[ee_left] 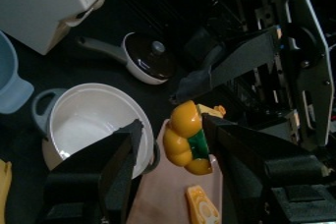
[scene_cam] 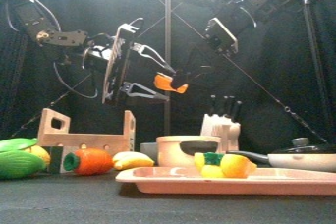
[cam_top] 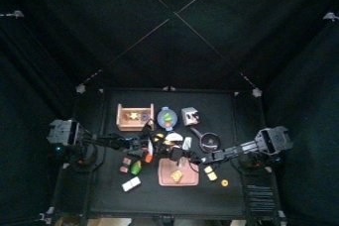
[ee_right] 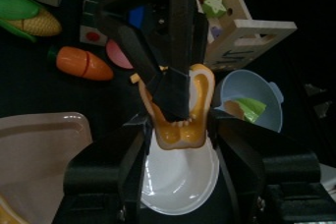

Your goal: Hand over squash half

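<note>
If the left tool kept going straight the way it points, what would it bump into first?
Probably the orange toy vegetable held up by the right tool straight ahead between the left tool's open jaws. Depth is hard to judge from the wrist view.

No text, label, brand, number or sign is readable.

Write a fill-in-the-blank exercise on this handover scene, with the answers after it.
The squash half is ___ in colour.
The right pincer holds it over a bowl that is ___ in colour.
The jaws of the left pincer stand ___.
The tray nearest the front camera is ___ in colour.

Missing words: orange; white; open; pink
</note>
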You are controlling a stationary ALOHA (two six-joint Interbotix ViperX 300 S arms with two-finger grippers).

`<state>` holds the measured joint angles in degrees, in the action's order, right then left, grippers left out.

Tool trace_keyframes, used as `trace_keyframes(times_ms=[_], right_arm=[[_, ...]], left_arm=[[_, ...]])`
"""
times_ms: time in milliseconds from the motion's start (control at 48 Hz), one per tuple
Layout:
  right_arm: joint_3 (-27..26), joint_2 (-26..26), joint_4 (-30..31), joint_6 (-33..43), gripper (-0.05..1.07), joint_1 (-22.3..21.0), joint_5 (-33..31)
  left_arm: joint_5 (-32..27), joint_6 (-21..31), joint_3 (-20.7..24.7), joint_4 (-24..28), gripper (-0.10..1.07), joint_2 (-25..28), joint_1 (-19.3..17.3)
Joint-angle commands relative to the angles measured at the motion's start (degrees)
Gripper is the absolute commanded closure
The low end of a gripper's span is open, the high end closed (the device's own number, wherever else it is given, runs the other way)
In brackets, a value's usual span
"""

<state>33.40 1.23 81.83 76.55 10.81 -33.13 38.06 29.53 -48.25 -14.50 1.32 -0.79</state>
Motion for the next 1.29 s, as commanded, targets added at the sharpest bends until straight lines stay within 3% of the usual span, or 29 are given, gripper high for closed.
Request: trace_keyframes(times_ms=[0, 229, 667, 1271], right_arm=[[-1.41, 0.97, 0.53, 0.18, 0.22, -0.18, -0.09], [-1.23, 0.97, 0.53, 0.53, 0.22, -0.26, 0.0], [0.26, 2.37, -1.14, 0.53, 0.06, -0.18, -0.18], [7.91, 12.13, -2.11, 0.79, 0.06, -0.18, -3.16]], left_arm=[[0.18, -0.09, 1.32, 0.0, 0.17, -0.7, -0.18], [0.09, 0.0, 1.23, 0.0, 0.33, -0.88, -0.18], [-0.09, -0.18, 1.14, 0.0, 0.33, -0.79, -0.18], [-0.09, 0.0, 1.23, 0.0, 0.33, -1.05, -0.26]])
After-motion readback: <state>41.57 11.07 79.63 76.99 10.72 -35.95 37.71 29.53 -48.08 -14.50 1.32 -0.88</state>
